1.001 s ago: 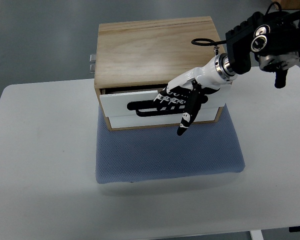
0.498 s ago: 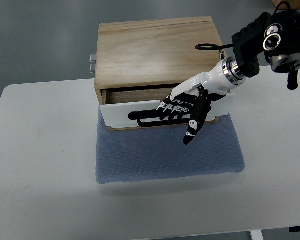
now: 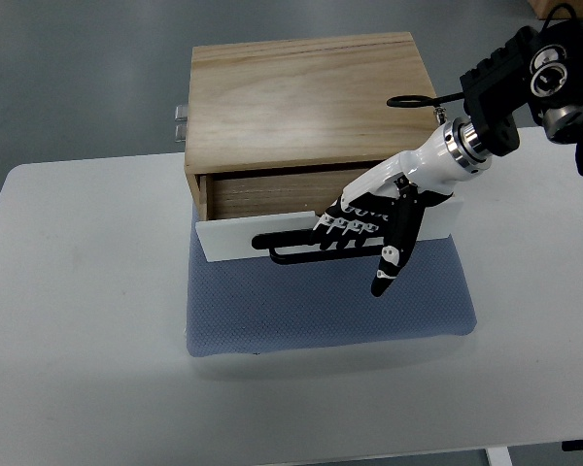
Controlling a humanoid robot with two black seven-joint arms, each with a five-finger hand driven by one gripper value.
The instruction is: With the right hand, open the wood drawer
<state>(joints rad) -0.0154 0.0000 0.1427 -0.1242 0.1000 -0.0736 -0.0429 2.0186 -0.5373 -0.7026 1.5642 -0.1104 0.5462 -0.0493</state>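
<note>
White surface (image 3: 78, 291) is carrying a blue mat (image 3: 321, 306) with the wood drawer box (image 3: 306, 107) at 12 o'clock; its white drawer (image 3: 262, 233) is sitting partly open, the right robot hand (image 3: 369, 218) curling its fingers (image 3: 342, 225) around the black handle (image 3: 291, 248).

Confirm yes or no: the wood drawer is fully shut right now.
No: the drawer's white front stands out from the wood box, with the right hand hooked on its black handle.

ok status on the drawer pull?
Right robot hand hooked on handle. Drawer partly out of wood box, over blue mat. Nothing blocking. Left arm not in view.
</note>
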